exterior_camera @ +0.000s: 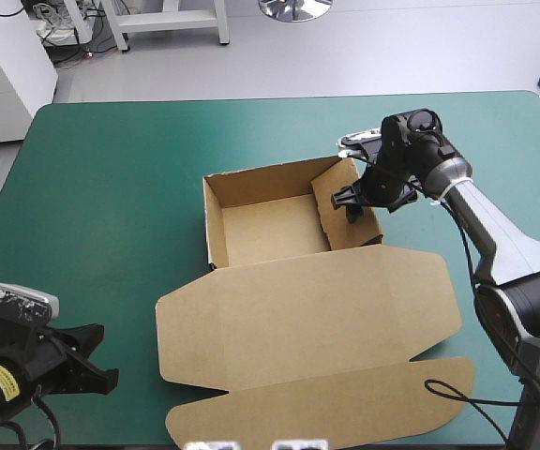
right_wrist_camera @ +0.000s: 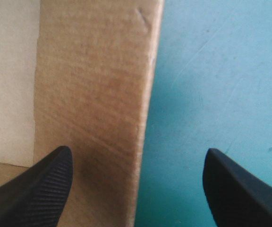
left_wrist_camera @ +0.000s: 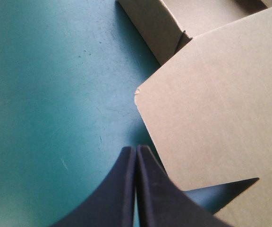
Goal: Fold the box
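So the box [exterior_camera: 268, 199] was sitting under and just beside the right tool [exterior_camera: 354, 202], folded up into an open tray with its walls standing. Its big lid [exterior_camera: 307, 309] lay flat on the counter [exterior_camera: 111, 187], reaching out toward the left tool [exterior_camera: 101, 356].

The right tool was wide open with nothing in it. Its black fingers [right_wrist_camera: 41, 189] stood well apart, with the tray's right-hand wall [right_wrist_camera: 93, 94] running up between them. One finger sat on the inside of the tray and the other sat out over the teal-green cover [right_wrist_camera: 221, 71]. I couldn't tell whether either finger was actually touching the board.

The left tool was held up above the counter, well apart from the right one. Its fingers [left_wrist_camera: 112, 198] were pressed together into a single point and weren't gripping anything. A rounded corner of the flat lid lay just ahead of it and off to one side, near the tip but not touching. The tray's outer corner was farther ahead, and right under the tool there was only teal-green cover.
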